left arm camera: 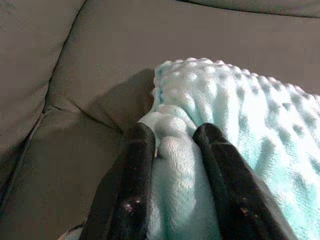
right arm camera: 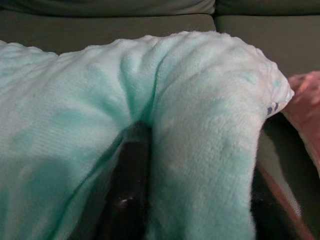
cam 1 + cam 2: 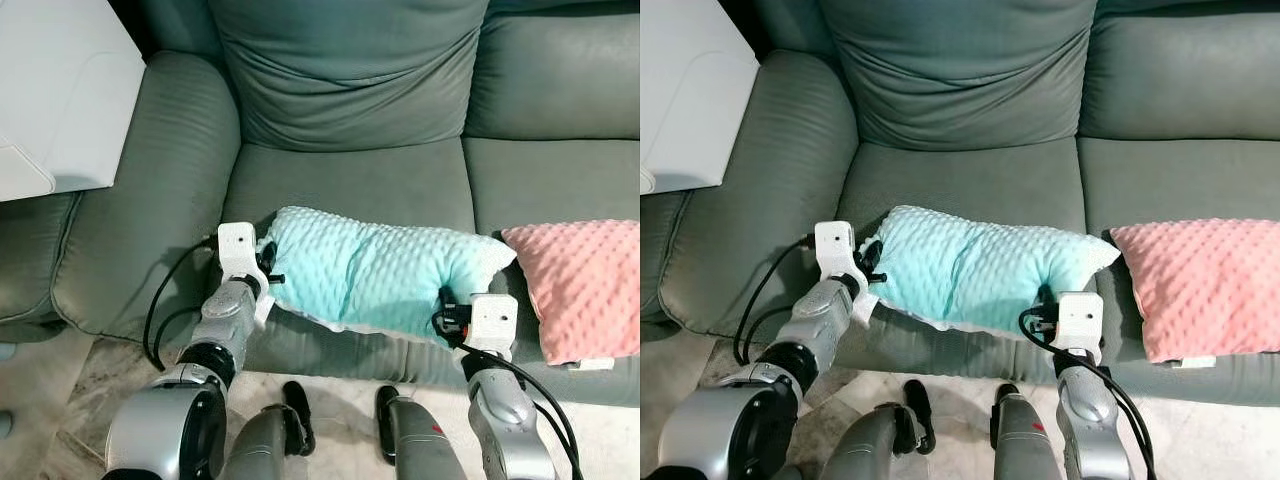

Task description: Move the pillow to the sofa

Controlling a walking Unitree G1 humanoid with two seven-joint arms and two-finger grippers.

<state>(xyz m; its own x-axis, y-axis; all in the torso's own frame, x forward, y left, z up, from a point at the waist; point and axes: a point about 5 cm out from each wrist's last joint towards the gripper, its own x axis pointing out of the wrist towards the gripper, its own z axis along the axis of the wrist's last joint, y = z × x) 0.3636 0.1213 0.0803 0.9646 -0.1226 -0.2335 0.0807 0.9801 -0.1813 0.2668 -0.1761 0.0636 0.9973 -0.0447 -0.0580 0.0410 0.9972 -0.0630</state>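
A grey-green sofa (image 3: 350,190) fills the frame. On its seat's front edge at centre, the left gripper (image 1: 172,165) and right gripper (image 2: 190,195) each pinch an end of the mint pillow (image 3: 375,275). It looks light and squashy, best held by bunched ends. The head views add a pink pillow (image 3: 585,285) at right.

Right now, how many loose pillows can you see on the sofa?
2. The mint-green dimpled plush pillow lies along the front edge of the grey-green sofa seat, pinched by the left gripper and right gripper. The pink dimpled plush pillow lies to its right.
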